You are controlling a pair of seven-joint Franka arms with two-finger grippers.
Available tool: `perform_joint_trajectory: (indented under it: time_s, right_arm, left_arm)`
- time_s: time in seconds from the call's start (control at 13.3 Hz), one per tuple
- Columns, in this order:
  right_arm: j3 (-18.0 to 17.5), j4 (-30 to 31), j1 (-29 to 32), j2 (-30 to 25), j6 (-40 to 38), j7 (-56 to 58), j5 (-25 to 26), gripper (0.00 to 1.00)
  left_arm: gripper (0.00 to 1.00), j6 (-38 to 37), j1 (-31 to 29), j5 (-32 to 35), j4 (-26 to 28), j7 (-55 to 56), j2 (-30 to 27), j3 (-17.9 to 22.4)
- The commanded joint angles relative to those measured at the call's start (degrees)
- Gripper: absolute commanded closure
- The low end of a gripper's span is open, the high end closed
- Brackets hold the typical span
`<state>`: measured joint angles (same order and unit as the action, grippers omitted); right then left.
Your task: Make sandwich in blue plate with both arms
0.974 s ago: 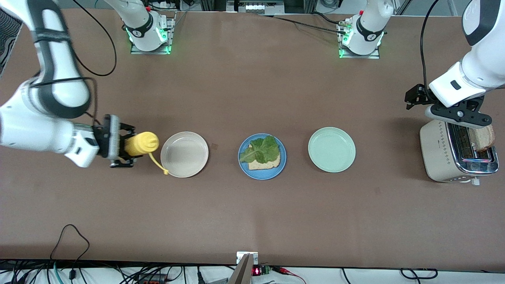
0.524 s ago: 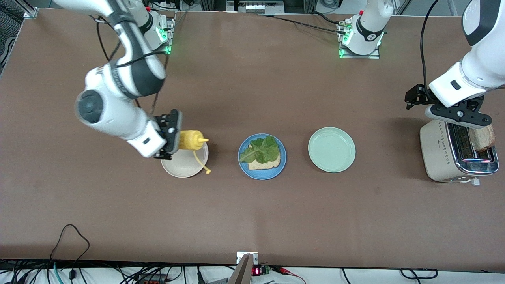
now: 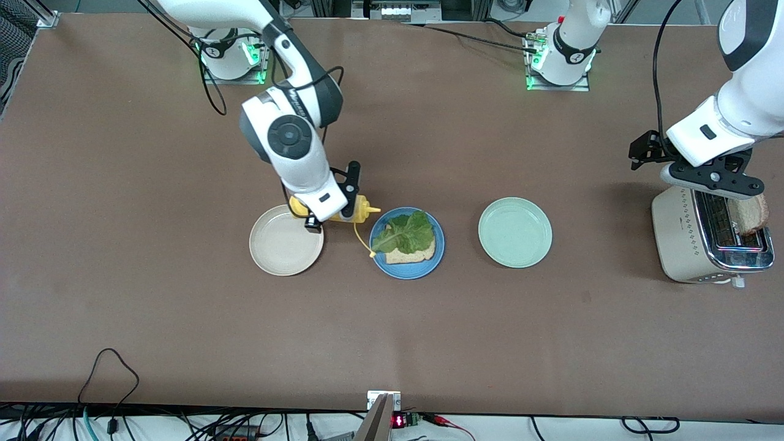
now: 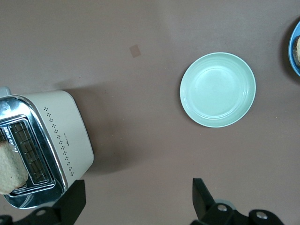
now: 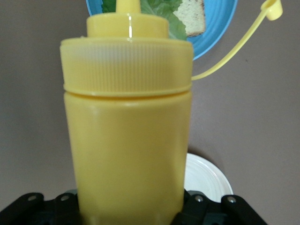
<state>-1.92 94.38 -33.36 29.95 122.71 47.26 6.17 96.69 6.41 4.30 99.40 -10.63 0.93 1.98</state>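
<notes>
The right gripper (image 3: pixel 343 205) clamps its jaws on a yellow plastic squeeze bottle (image 3: pixel 358 211) in the air, tipped on its side over the gap between a round beige plate (image 3: pixel 286 240) and the round blue plate (image 3: pixel 407 243), its nozzle at the blue plate's rim and its open cap dangling on a thin yellow strap (image 3: pixel 361 239); on the blue plate lie one tan bread slice (image 3: pixel 416 252) and a ruffled green lettuce leaf (image 3: pixel 407 233) on top of it; a round mint-green plate (image 3: pixel 515 232) sits well apart toward the left arm's end of the brown desk (image 3: pixel 392 343), bare desk all round it; the left gripper (image 3: pixel 713 177) hangs with jaws spread wide over a cream-and-chrome toaster (image 3: pixel 686 236), where a second bread slice (image 3: pixel 748 213) stands in a slot.
</notes>
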Motion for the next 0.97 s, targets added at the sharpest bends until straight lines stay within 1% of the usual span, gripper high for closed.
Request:
perform_joint_trajectory:
  time_s: [0.0, 0.15, 0.37, 0.45, 0.6, 0.82, 0.9]
  right_arm:
    - [4.19, -2.09, -5.03, 3.44, 2.27, -0.85, 2.18, 1.00]
    - [5.96, -2.71, -6.81, 4.24, 2.36, -0.94, 2.27, 1.00]
    - [6.05, -2.71, -6.90, 3.90, 1.92, -1.20, 2.01, 1.00]
    - [6.05, -2.71, -6.55, 2.76, 1.57, -2.16, 2.09, 1.00]
    - [5.97, -2.01, -2.44, -1.80, -1.23, -1.91, 1.92, 1.00]
    - [5.96, -0.61, 1.96, -8.74, -8.08, 0.37, 1.48, 1.00]
    - [5.70, 0.35, 4.59, -10.94, -9.49, 3.16, 1.30, 1.00]
  left_arm:
    - [0.00, -0.71, -0.35, -0.87, 0.10, -0.89, -0.76, -0.04]
    - [0.00, -0.71, -0.35, -0.87, 0.10, -0.89, -0.76, -0.04]
    - [0.00, -0.71, -0.35, -0.87, 0.10, -0.97, -0.76, -0.04]
    - [0.00, -0.71, -0.35, -0.87, 0.10, -0.89, -0.76, -0.04]
    - [0.00, -0.71, -0.35, -0.87, 0.10, -0.97, -0.76, 0.04]
    - [0.00, -0.71, -0.44, -0.87, 0.10, -1.06, -0.76, 0.04]
    - [0.00, -0.71, -0.44, -0.87, 0.10, -1.06, -0.76, 0.04]
